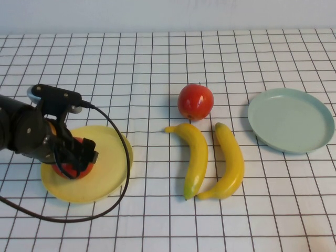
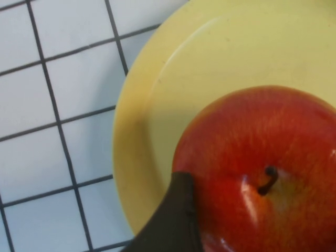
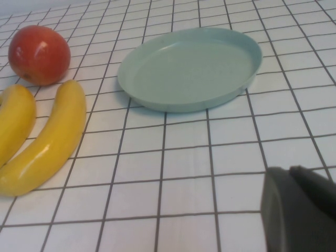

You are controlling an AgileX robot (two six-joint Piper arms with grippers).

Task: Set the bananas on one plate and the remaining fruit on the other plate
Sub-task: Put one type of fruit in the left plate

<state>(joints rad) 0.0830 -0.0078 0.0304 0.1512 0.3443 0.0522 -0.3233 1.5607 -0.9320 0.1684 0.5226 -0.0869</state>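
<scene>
My left gripper (image 1: 77,157) sits low over the pale yellow plate (image 1: 113,152) at the left of the table, its fingers open around a shiny red apple (image 1: 67,169) that rests on the plate. From my left wrist the apple (image 2: 262,168) fills much of the view: glossy red with orange streaks, a yellowish dimple and a short dark curled stem, one dark finger (image 2: 176,220) at its side.

The second apple (image 1: 195,101), round and red with bright highlights, stands on the checked tablecloth (image 1: 157,58) near the middle. Just in front of it two glossy yellow bananas (image 1: 195,157) lie side by side, their lower ends nearly touching. The blue-green plate (image 1: 291,119) lies to their right.

My right gripper (image 3: 299,210) shows only as a dark edge in its wrist view; it is shut.
</scene>
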